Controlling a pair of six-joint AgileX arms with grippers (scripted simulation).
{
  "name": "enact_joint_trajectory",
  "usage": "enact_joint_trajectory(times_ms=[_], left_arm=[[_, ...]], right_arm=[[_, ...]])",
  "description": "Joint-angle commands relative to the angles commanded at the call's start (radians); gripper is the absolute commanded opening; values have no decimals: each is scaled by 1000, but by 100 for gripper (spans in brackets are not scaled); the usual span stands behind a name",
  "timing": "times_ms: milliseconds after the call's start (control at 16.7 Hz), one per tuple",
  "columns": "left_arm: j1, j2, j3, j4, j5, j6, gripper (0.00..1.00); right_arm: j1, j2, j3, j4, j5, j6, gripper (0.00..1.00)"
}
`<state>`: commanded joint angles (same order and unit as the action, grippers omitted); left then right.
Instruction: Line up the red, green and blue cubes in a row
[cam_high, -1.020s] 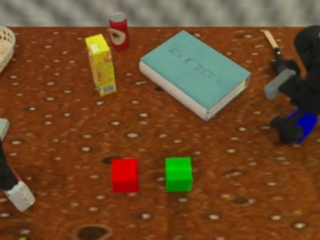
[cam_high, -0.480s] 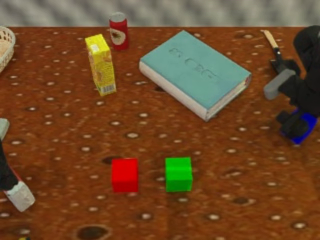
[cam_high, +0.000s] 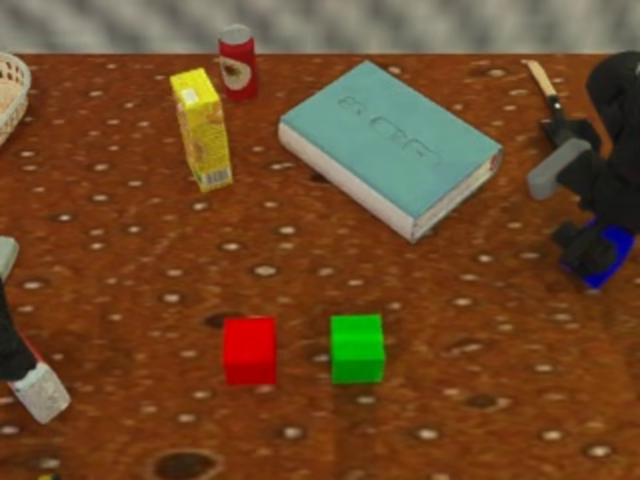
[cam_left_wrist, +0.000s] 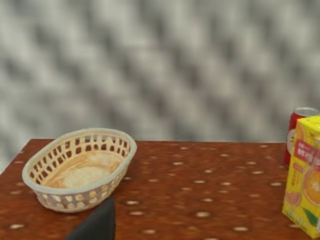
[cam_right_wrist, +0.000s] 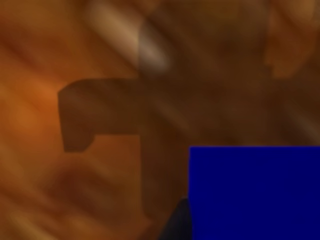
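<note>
Sitting parked at the table's (cam_high: 120, 300) left edge, the left gripper (cam_high: 28, 385) shows too little to tell whether its jaws are spread or pressed together. Beyond it are a basket (cam_high: 12, 85), a yellow carton (cam_high: 202, 130) and a red can (cam_high: 238, 62). The red cube (cam_high: 249, 350) and green cube (cam_high: 357, 348) stand side by side, apart, well left of the right jaws. A teal book (cam_high: 392, 145) lies behind them. At the right edge the right gripper (cam_high: 590, 248) has its 2 jaws pinching the blue cube (cam_high: 606, 258), a knife (cam_high: 545, 90) beyond it
</note>
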<state>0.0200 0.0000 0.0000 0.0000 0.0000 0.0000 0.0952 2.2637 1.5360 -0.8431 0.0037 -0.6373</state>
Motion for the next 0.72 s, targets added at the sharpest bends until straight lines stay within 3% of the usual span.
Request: enact_joint_trajectory(times_ms=[360,720], left_arm=[[0,0,0,0,0,0,100],[0,0,0,0,0,0,100]], right_arm=[[1,-12,13,-21,-1,-1,0],[6,-91,120,-216,-2,0,0]])
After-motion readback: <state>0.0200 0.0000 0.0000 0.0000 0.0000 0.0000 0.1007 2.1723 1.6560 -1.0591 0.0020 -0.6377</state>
